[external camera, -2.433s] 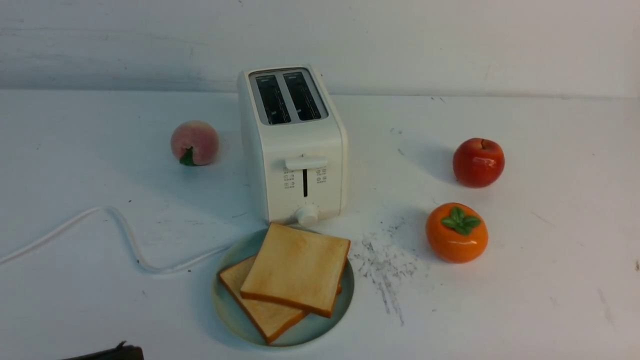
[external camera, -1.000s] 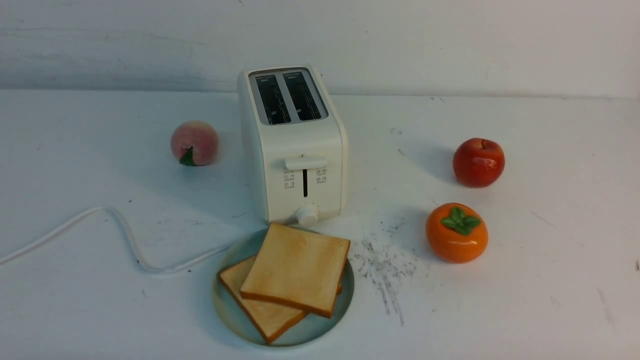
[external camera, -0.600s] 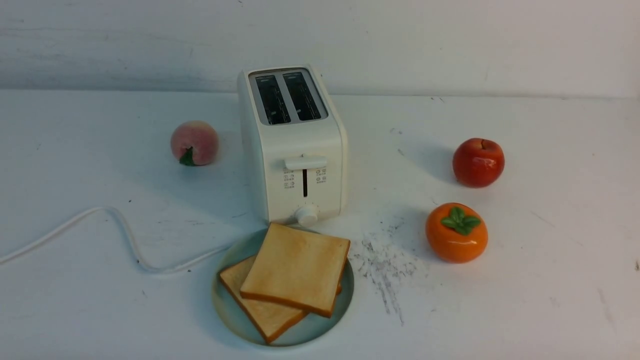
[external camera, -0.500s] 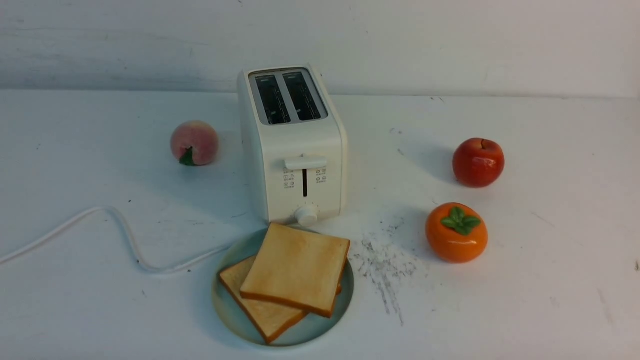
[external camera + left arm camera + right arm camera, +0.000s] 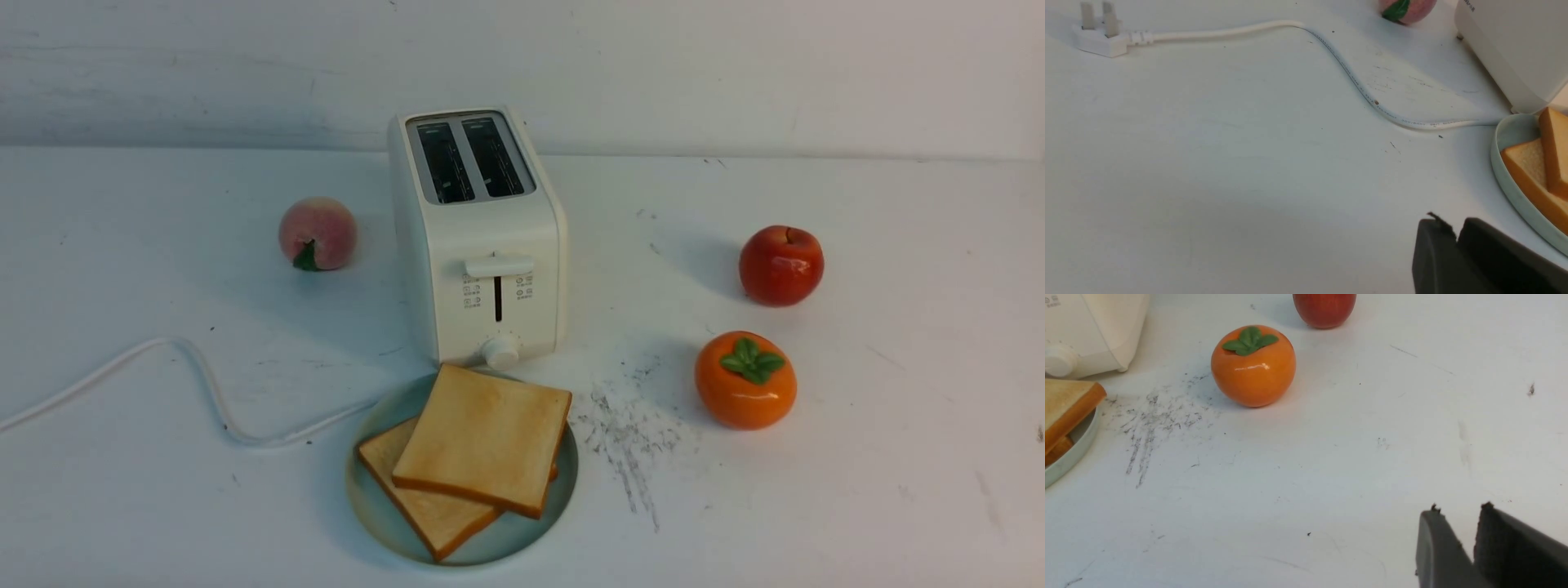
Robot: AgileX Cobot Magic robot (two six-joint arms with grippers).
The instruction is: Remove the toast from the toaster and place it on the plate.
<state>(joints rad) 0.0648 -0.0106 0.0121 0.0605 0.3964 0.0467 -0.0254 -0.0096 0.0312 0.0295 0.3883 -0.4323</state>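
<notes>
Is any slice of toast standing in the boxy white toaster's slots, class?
No, both slots of the boxy white toaster are dark and bare; two golden square toast slices lie flat on the round pale blue-green plate.

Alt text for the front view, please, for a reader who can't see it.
Two toast slices lie overlapping on a plate in front of a white toaster whose two slots look empty. A peach sits to its left, an apple and persimmon to its right, and a cord trails left; no arm shows.
</notes>
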